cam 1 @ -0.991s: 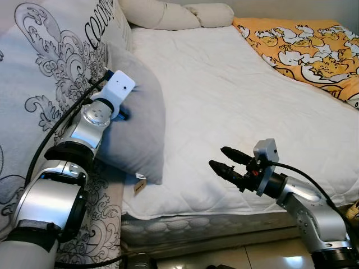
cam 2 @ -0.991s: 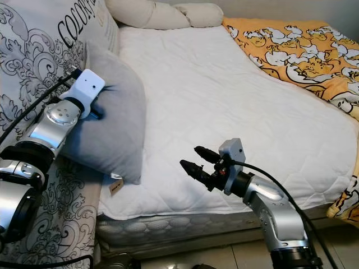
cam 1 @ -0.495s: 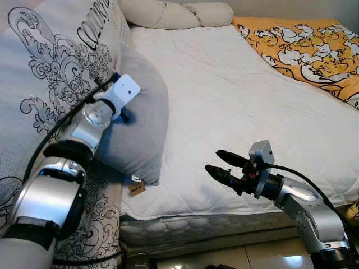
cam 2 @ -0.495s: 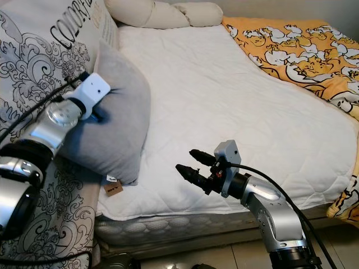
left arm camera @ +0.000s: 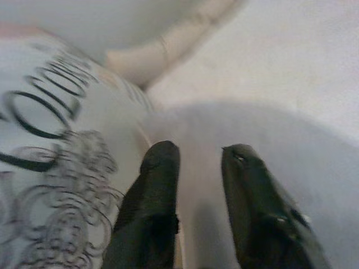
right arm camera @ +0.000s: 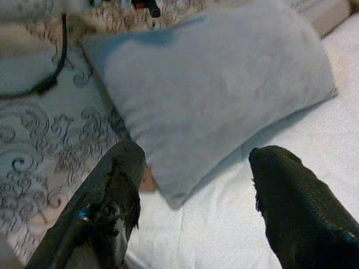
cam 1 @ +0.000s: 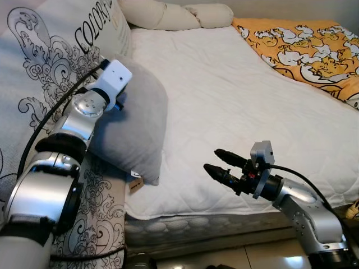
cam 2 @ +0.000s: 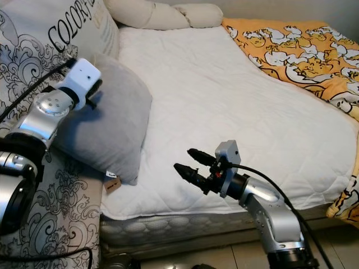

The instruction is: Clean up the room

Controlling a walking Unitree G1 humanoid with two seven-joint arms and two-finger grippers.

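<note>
text: "COLOR…", cut off | on: patterned quilt (cam 1: 50,61) | small tag: unreadable

The grey pillow (cam 1: 137,126) is soft matt cloth, the white mattress cover (cam 1: 235,101) quilted fabric, the arms brushed metal.

Grey, white and orange on the bed

The pillow (cam 1: 136,126) at nine o'clock is plain grey; beside it, the big cushion (cam 1: 50,67) is pale with black scrollwork and black lettering. The mattress cover (cam 1: 235,95) is quilted white. At two o'clock the blanket (cam 1: 303,50) is orange with white cartoon figures (outlined in black). At twelve o'clock, a cream bolster (cam 1: 168,14).
</note>
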